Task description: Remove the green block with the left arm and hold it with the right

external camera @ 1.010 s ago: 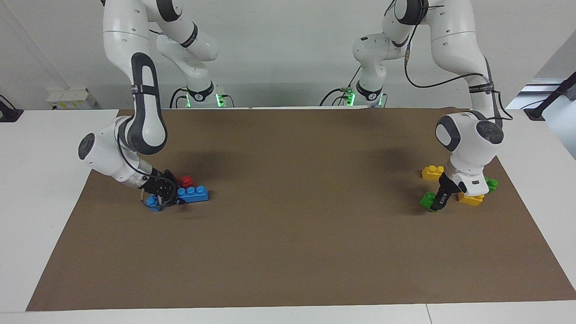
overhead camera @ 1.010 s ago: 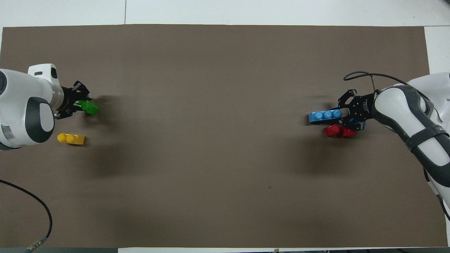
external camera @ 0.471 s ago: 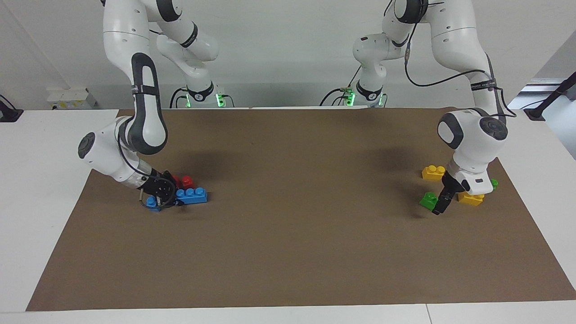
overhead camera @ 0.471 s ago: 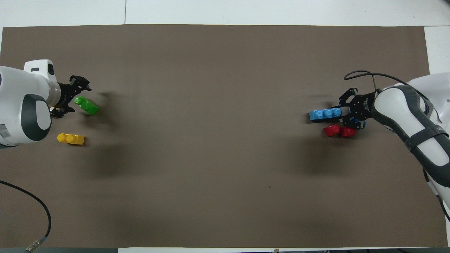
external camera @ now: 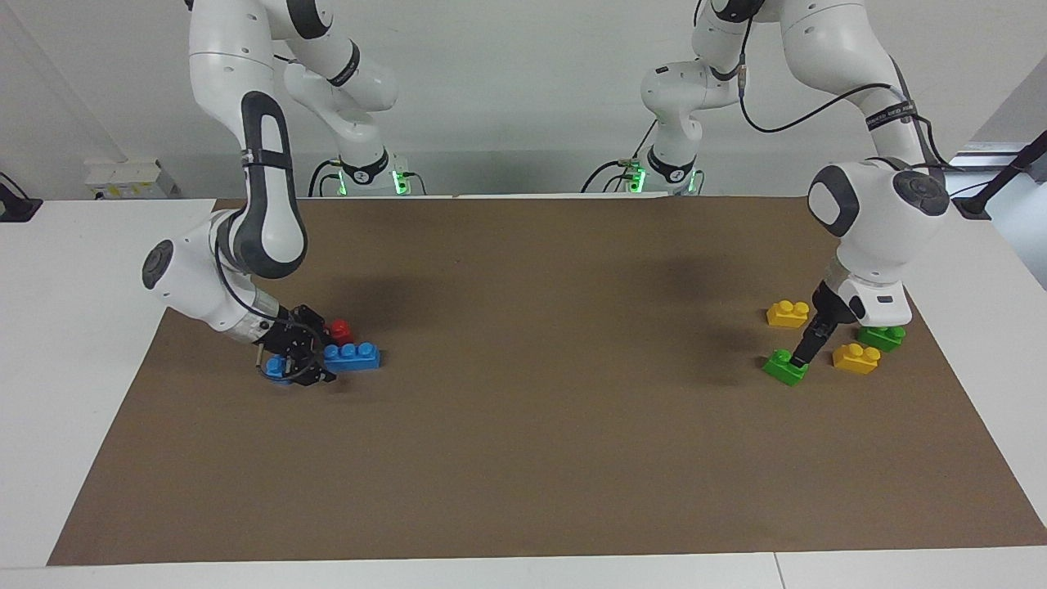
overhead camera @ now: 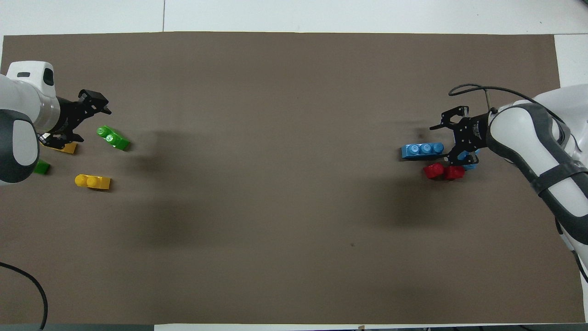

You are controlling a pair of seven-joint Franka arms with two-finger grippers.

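At the left arm's end of the brown mat (external camera: 523,458): lime-green block (external camera: 785,366) (overhead camera: 113,138) flat, loose, just below the raised left gripper (external camera: 806,350) (overhead camera: 87,115), fingers spread, empty. At the other end: right gripper (external camera: 298,364) (overhead camera: 452,140) low, fingers apart above a small blue brick (external camera: 276,368), beside the blue three-stud brick (external camera: 352,356) (overhead camera: 422,151) and red brick (external camera: 339,330) (overhead camera: 443,171).

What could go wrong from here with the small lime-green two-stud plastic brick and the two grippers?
1. The lime-green brick lies loose on the brown mat while the left gripper, open, hangs just above it; a descent off-centre may knock it toward the yellow plastic brick beside it.
2. The right gripper sits low among the blue three-stud brick and red brick; moving off could drag them.
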